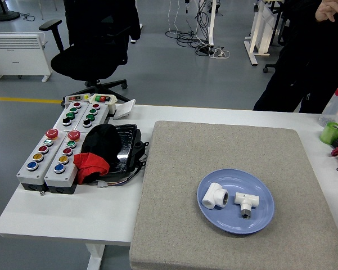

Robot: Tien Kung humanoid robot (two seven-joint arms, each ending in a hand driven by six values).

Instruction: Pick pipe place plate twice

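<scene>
At the table's far right, a person in dark clothing (303, 62) stands turned partly away, one hand (332, 10) raised near the top edge of the head view, fingers loosely curled, holding nothing visible.

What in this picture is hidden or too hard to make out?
All in the head view:
- Robot's arms and hands: none in frame.
- Person at the far side: cut off by the top edge.
- Red-capped bottle and green cup: partly cut off by the right edge.
- Dark tray: largely covered by black and red cloth.
- Button box labels: too small.
</scene>
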